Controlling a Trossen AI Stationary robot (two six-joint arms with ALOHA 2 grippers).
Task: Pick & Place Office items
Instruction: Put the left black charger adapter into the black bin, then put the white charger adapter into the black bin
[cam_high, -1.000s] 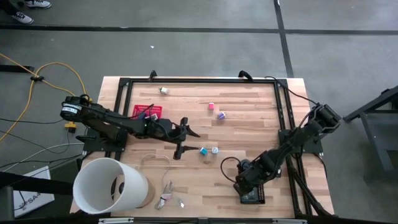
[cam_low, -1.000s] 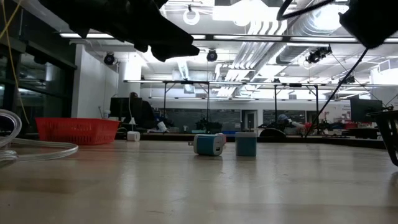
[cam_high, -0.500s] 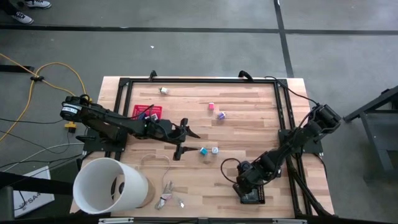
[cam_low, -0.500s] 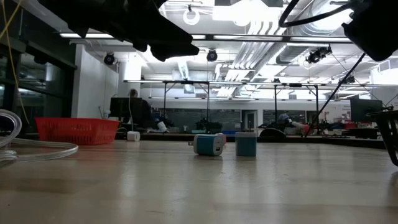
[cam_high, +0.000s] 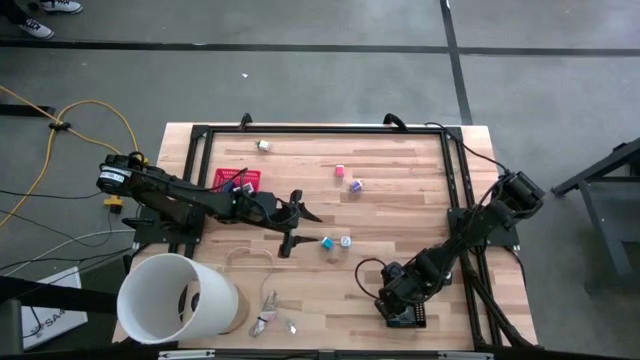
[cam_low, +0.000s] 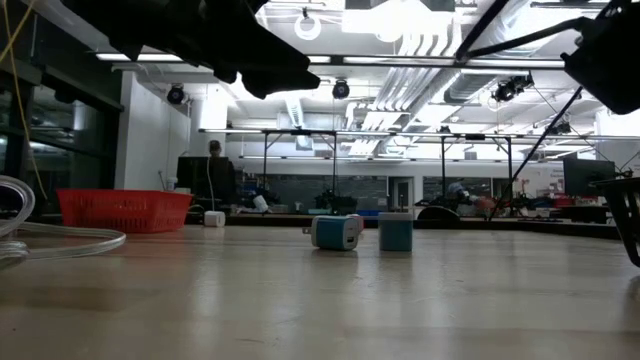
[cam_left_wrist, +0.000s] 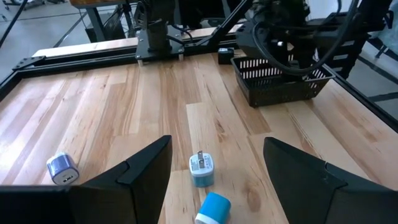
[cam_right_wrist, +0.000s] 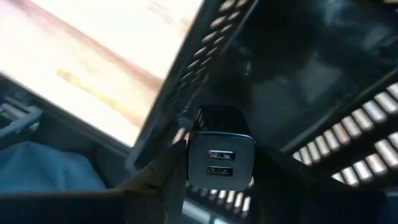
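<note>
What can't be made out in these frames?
- Right gripper, high view: its own arm covers the fingers over the black basket.
- Black charger, right wrist view: gripped or released, unclear.
- Red basket, high view: contents too small to identify.
- White tub: inside mostly hidden.

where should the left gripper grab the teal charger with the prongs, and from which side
Grip the teal charger across its two flat teal sides, coming straight down from above. It lies on the table with its white pronged face up, so the sides are free and the prongs would foul a grip on that face. The left gripper, open, hangs higher up, not yet around it. The blue block lies close by, so keep the fingers off that side.
</note>
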